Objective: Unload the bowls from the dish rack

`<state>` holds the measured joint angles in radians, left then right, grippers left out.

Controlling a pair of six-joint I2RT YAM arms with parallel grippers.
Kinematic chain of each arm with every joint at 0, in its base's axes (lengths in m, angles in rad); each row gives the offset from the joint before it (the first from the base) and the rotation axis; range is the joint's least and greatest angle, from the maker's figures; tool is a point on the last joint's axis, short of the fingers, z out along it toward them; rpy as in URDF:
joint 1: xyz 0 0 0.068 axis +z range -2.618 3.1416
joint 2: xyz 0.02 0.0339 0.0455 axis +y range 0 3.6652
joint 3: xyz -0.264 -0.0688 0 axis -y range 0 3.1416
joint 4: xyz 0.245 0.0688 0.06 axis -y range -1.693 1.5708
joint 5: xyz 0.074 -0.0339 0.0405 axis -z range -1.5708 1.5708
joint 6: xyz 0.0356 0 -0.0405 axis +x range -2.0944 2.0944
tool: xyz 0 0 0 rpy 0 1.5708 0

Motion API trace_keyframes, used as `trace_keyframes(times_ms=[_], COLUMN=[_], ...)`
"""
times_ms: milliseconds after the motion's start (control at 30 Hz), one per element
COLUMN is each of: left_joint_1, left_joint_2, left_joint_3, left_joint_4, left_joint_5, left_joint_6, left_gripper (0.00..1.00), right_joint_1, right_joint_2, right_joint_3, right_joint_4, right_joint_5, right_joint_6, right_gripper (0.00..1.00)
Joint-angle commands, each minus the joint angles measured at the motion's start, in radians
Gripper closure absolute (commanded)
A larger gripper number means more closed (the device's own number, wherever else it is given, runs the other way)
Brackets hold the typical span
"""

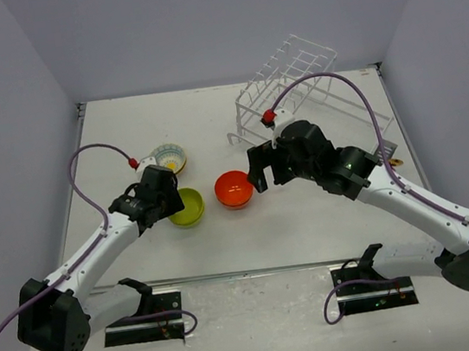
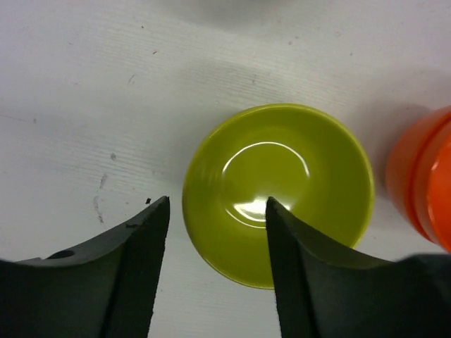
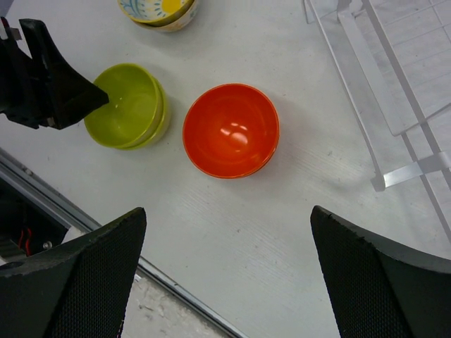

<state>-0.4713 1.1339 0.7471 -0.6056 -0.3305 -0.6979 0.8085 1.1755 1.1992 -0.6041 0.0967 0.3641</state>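
Note:
A lime-green bowl [image 1: 188, 206] stands upright on the table, beside an orange-red bowl [image 1: 234, 189]. A cream bowl with a blue rim [image 1: 169, 158] stands behind them. My left gripper [image 1: 171, 202] is open at the green bowl's left rim. In the left wrist view my left gripper [image 2: 217, 204] straddles the near rim of the green bowl [image 2: 278, 190], one finger over its inside, and the orange bowl [image 2: 426, 183] is at the right edge. My right gripper [image 1: 258, 172] is open and empty, above and right of the orange bowl [image 3: 231, 130]. The white wire dish rack [image 1: 301, 87] stands at the back right; no bowl shows in it.
In the right wrist view my right gripper [image 3: 227, 211] hangs over bare table, with the green bowl [image 3: 127, 105], the cream bowl [image 3: 158, 10] and the rack's rails [image 3: 394, 70] beyond. The table's front edge [image 3: 176, 285] runs just below. Grey walls enclose the table.

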Motion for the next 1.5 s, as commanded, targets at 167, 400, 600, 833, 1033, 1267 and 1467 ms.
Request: trace_keyframes(times_ms=[167,400,600,833,1033,1267,1467], left_joint_1=[0.008,0.008,0.008,0.008,0.008,0.008,0.008], left_joint_2=[-0.176,-0.235,-0.339,-0.453,-0.482,-0.542,-0.543], left_joint_3=[0.227,0.474,0.557,0.561,0.476,0.371,0.356], left_joint_4=[-0.103,-0.336,-0.414,-0.442,-0.444,-0.379,-0.375], left_joint_5=[-0.008,-0.332,-0.441,-0.484,-0.533,-0.530,-0.533], left_joint_6=[0.023,0.139,0.181,0.199,0.186,0.178,0.179], left_gripper=[0.00,0.00,0.00,0.00,0.00,0.00,0.00], right_joint_1=[-0.096,-0.141,-0.143,-0.141,-0.141,-0.141,-0.141], right_joint_2=[-0.031,-0.187,-0.327,-0.583,-0.766,-0.760,-0.711], right_joint_3=[-0.001,0.016,0.095,-0.013,-0.125,-0.150,-0.167], right_joint_4=[0.001,-0.097,-0.311,-0.385,-0.319,-0.310,-0.296], right_joint_5=[0.087,0.414,0.558,0.542,0.503,0.525,0.534], right_joint_6=[0.047,0.128,0.118,0.115,0.079,0.079,0.084], right_gripper=[0.01,0.01,0.01,0.01,0.01,0.01,0.01])
